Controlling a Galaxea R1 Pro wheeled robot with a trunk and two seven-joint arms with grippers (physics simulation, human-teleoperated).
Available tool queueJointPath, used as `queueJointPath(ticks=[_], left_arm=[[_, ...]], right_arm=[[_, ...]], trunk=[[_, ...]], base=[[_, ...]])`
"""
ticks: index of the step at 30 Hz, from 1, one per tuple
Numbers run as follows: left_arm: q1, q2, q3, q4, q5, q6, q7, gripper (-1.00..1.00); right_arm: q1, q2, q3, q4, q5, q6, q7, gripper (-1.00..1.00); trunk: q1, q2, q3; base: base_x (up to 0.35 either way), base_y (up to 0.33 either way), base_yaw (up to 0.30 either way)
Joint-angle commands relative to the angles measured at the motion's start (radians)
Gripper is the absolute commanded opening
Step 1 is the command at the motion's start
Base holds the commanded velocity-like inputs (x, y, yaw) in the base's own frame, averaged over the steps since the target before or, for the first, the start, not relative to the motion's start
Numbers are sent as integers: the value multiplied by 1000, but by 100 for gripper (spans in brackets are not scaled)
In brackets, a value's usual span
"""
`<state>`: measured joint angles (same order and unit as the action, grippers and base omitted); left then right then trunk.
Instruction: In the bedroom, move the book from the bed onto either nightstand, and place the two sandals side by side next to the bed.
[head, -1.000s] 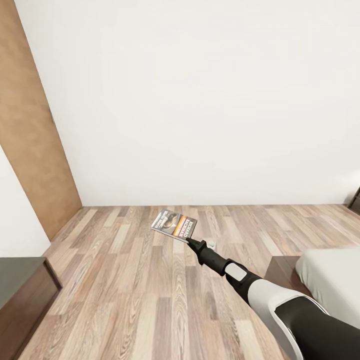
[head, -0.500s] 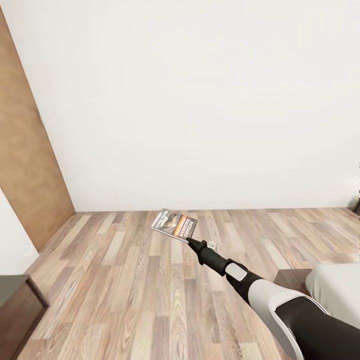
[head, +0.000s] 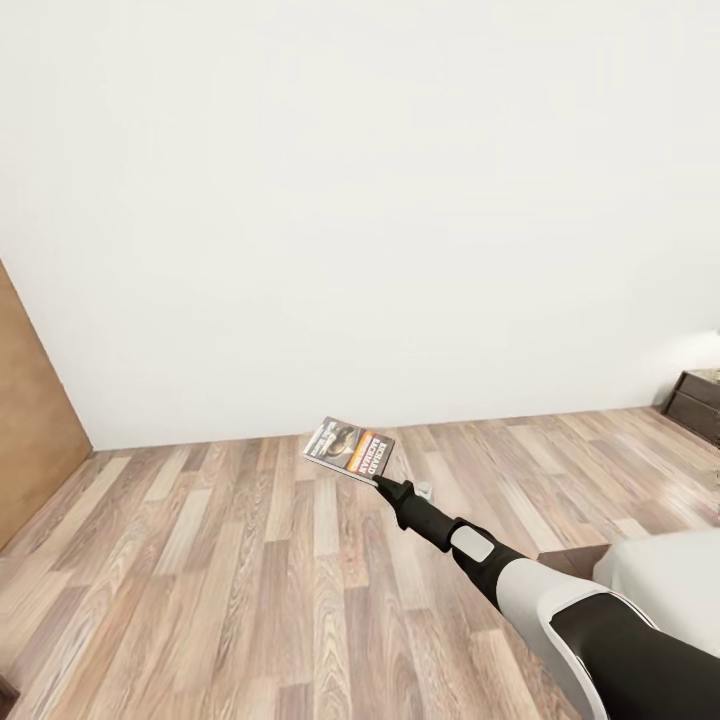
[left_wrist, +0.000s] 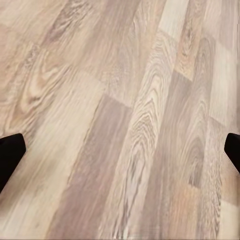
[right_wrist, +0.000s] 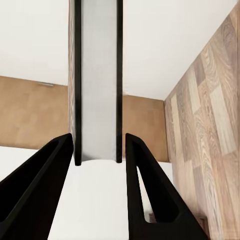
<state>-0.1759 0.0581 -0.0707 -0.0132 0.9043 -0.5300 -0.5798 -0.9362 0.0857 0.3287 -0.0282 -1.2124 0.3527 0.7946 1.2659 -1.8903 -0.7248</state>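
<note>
The only lettering stands on the book (head: 349, 447) held out by the right pincer (head: 378, 481) — white capitals beside its orange band, turned sideways in the head view and reading "RICHARD BACHMAN".

You're holding book (head: 349, 448): grey-dark cover picture, orange band, white lettering. Right gripper (head: 378, 481) black; your arm (head: 560, 600) white then black. Floor (head: 250, 560) light wood planks, mixed tan-grey grain. Wall (head: 400, 200) plain white. Nightstand (head: 697, 403) dark brown. Mattress (head: 670, 580) light grey.
</note>
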Motion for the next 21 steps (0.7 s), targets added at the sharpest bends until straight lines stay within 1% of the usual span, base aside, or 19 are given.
queueJointPath(ticks=[1,7,21], left_arm=[[0,0,-8,1,10,-2,-5,100],[0,0,-8,1,10,-1,-5,100],[0,0,-8,1,10,0,-5,100]], right_arm=[[-1,0,0,1,-14,9,2,-100],[-1,0,0,1,-15,9,3,-100],[-1,0,0,1,-15,9,2,-100]], trunk=[[0,0,-1],[0,0,-1],[0,0,-1]], base=[[316,0,-170],[324,0,-79],[333,0,-6]])
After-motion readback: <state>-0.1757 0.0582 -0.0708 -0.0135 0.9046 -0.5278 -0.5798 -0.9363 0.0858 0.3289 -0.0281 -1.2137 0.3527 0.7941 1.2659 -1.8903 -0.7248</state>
